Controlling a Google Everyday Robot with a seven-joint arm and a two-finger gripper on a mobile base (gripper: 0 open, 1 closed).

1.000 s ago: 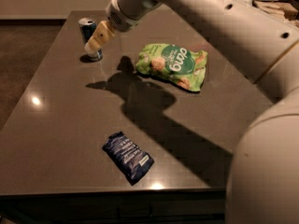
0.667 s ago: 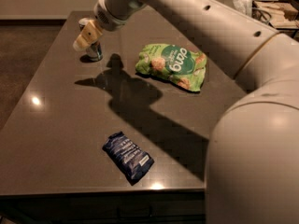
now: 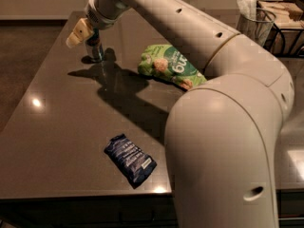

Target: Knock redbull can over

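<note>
The redbull can (image 3: 95,48) stands upright at the far left of the dark table (image 3: 57,127); only its lower blue-and-silver body shows. My gripper (image 3: 77,33) hangs at the end of the long cream arm, at the can's top left, overlapping its upper part. I cannot tell whether it touches the can. The arm reaches in from the lower right across the table.
A green snack bag (image 3: 172,66) lies right of the can, mid-table. A dark blue flat wrapper (image 3: 130,159) lies near the front edge. A clear cup (image 3: 254,23) and a wire rack stand at the back right. The table's left edge is close to the can.
My gripper has moved left, from the can's right side to its upper left. The can still stands upright in the same spot.
</note>
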